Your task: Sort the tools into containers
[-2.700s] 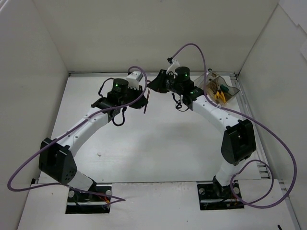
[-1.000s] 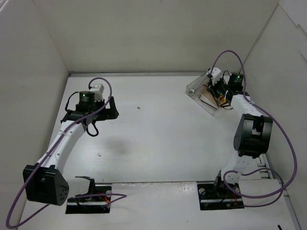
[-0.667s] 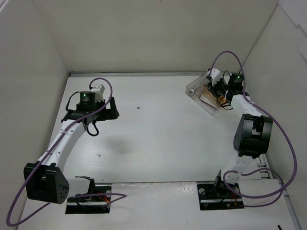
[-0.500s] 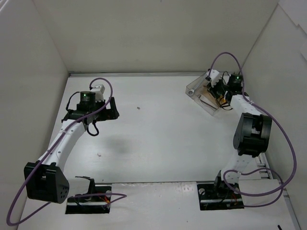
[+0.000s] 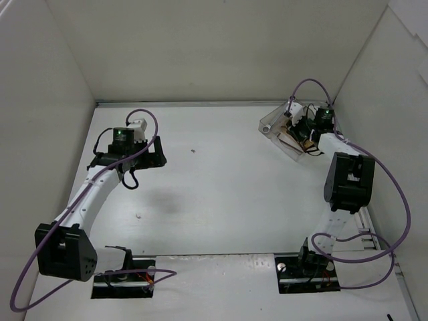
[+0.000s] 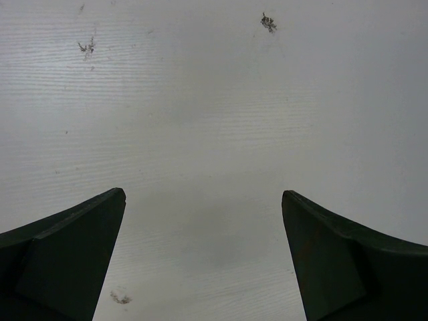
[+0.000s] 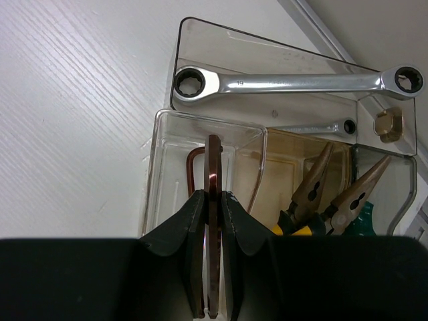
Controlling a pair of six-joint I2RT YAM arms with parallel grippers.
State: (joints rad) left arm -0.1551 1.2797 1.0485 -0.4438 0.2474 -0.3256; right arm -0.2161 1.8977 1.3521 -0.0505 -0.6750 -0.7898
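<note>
1. The right claw (image 7: 212, 200) is pinched tight on a thin brown hex key (image 7: 213, 167). It holds the key over the near end of the box (image 7: 150, 174), at the far right of the worktop (image 6: 200, 100).
2. A big wrench (image 7: 294, 81) lies across the far end of the box, and the pliers (image 7: 321, 187) sit inside on the right.
3. I think the job now is to drop the key in.
4. To do it well, keep the key inside the walls and go down a little. Then open the claw slowly.
5. Lift straight up so that the box does not get bumped.
6. The left claw (image 6: 202, 195) is wide apart and holds nothing. It hangs over bare worktop, far from the box.
</note>
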